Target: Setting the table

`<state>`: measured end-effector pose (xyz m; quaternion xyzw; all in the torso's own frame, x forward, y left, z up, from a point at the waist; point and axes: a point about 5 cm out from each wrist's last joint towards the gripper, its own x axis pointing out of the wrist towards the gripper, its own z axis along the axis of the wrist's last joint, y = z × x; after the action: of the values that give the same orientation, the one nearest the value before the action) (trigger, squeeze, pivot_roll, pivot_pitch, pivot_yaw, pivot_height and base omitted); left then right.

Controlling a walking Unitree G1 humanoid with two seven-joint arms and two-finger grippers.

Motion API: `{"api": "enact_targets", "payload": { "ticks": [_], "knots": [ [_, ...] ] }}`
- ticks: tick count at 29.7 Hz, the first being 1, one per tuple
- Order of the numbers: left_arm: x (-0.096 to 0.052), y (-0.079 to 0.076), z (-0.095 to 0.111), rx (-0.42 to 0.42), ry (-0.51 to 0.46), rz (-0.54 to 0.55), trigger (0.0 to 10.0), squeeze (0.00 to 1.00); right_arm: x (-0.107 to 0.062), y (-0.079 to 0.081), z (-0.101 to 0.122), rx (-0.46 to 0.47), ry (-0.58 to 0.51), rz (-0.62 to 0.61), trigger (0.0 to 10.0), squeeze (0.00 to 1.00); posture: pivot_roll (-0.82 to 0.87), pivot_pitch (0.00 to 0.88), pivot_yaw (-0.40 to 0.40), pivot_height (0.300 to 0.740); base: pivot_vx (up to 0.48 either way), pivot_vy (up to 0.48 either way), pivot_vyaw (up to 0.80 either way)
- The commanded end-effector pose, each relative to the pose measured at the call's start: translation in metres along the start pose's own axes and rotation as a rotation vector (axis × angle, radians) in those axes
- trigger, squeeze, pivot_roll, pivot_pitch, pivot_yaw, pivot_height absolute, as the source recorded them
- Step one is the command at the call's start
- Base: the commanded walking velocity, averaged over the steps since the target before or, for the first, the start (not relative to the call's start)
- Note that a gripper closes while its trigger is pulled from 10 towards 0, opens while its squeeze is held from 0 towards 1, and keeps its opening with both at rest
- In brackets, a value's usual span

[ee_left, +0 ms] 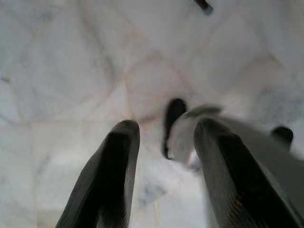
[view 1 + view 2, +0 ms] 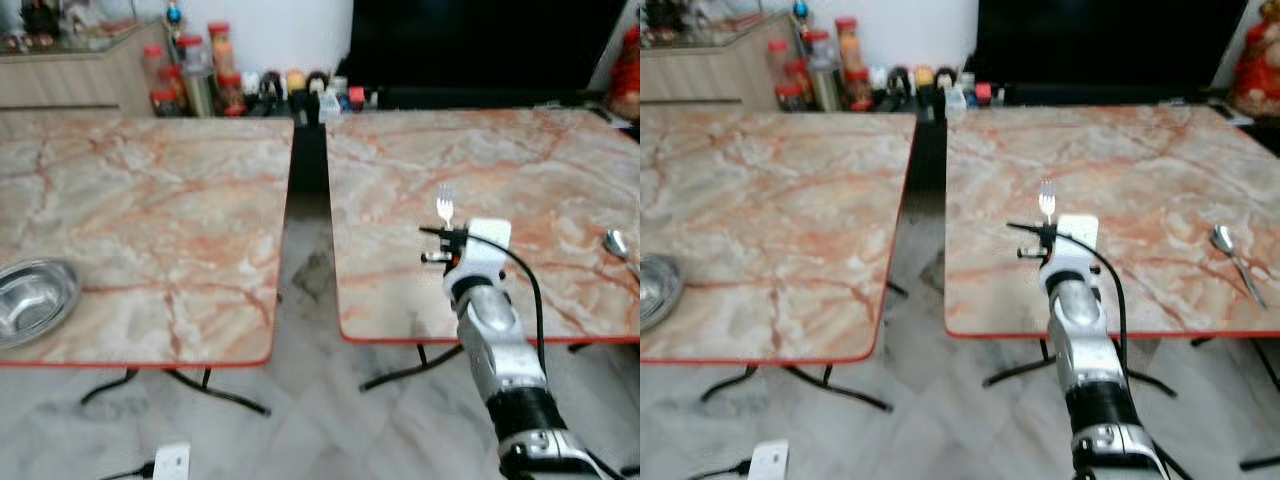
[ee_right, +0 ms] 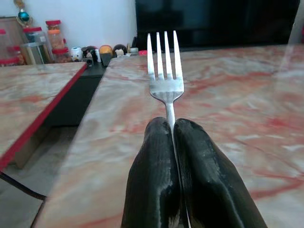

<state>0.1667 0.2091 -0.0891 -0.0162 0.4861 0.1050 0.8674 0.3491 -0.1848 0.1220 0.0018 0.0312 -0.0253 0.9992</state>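
Over the right table [image 2: 480, 170], right claw [image 3: 173, 130] clamped on fork [image 3: 165, 71], left claw [image 1: 164, 142] apart, steel bowl [image 2: 30, 300] empty

Two marble-patterned surfaces with red edging are seen side by side, a narrow gap between them. On the left surface [image 2: 150, 220] a steel bowl [image 2: 30, 298] is placed near the front edge. On the right surface [image 2: 1120, 190] a spoon [image 2: 1234, 252] is laid toward the right side.
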Motion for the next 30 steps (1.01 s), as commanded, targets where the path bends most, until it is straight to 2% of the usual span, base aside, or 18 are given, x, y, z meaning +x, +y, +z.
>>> {"api": "enact_targets", "payload": {
  "ticks": [1, 30],
  "knots": [
    [-0.0003, 0.0053, -0.0022, 0.007, 0.009, 0.017, 10.0, 0.0, 0.0026, 0.011, 0.007, 0.005, -0.029, 0.03, 10.0, 0.0, 0.05, 0.0, -0.024, 0.728, 0.0, 0.48, 0.0],
    [-0.0008, 0.0119, -0.0037, 0.009, 0.011, 0.029, 10.0, 0.0, 0.0035, 0.016, 0.0035, -0.001, -0.025, 0.041, 10.0, 0.0, 0.06, 0.0, -0.018, 0.728, 0.0, 0.48, 0.0]
  ]
}}
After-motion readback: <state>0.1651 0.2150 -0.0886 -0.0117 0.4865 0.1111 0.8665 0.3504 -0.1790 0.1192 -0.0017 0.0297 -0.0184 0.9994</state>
